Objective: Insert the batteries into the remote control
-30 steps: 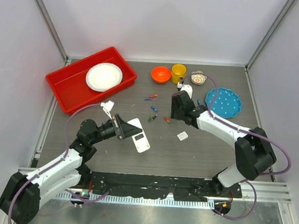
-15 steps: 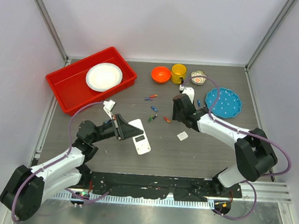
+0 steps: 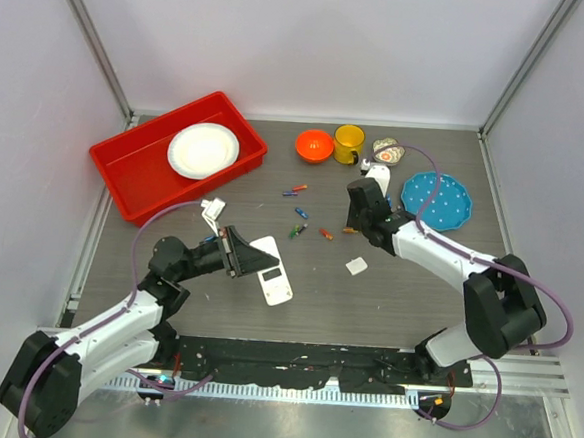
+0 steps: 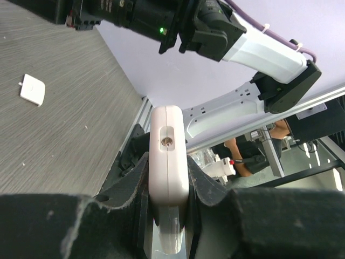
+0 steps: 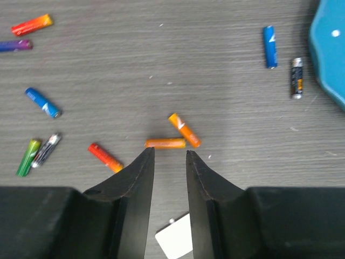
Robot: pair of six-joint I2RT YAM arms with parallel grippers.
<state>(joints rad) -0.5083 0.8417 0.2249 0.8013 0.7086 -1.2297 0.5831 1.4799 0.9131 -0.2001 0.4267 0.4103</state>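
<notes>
**Right claw (image 5: pixel 170 154) poised at an orange battery (image 5: pixel 165 143); left claw (image 3: pixel 240 250) holding the remote control (image 3: pixel 273 270)**

Seen from above, two robot arms reach over a dark grey bench (image 3: pixel 386 306). The left claw is clamped on the remote control near the middle of the bench. Its wrist view shows the white edge of the handset pinched between both fingers. The right claw is narrow, its jaws a little apart and holding nothing. Its tips sit just short of the orange battery, which lies crosswise to the gap. A second orange battery (image 5: pixel 184 130) touches or nearly touches that one's right end.

The step in hand looks like picking up this battery. Done well, the wrist would likely turn so the jaws close across the thin body rather than along its length. They should then come straight down over its middle. The neighbouring orange battery is close enough to be nudged or caught as well.

Other batteries (image 5: pixel 43 103) lie scattered to the left, among them a red one (image 5: pixel 105 157) and a green one (image 5: pixel 27 157). Two more lie to the right, near a teal plate (image 5: pixel 329 59). A small white cover (image 5: pixel 175 234) lies just to the near side of the fingertips. A red tray (image 3: pixel 124 182) holding a white plate (image 3: pixel 204 150), an orange bowl (image 3: pixel 314 144) and a yellow cup (image 3: pixel 349 140) stand well apart, out of the way.
</notes>
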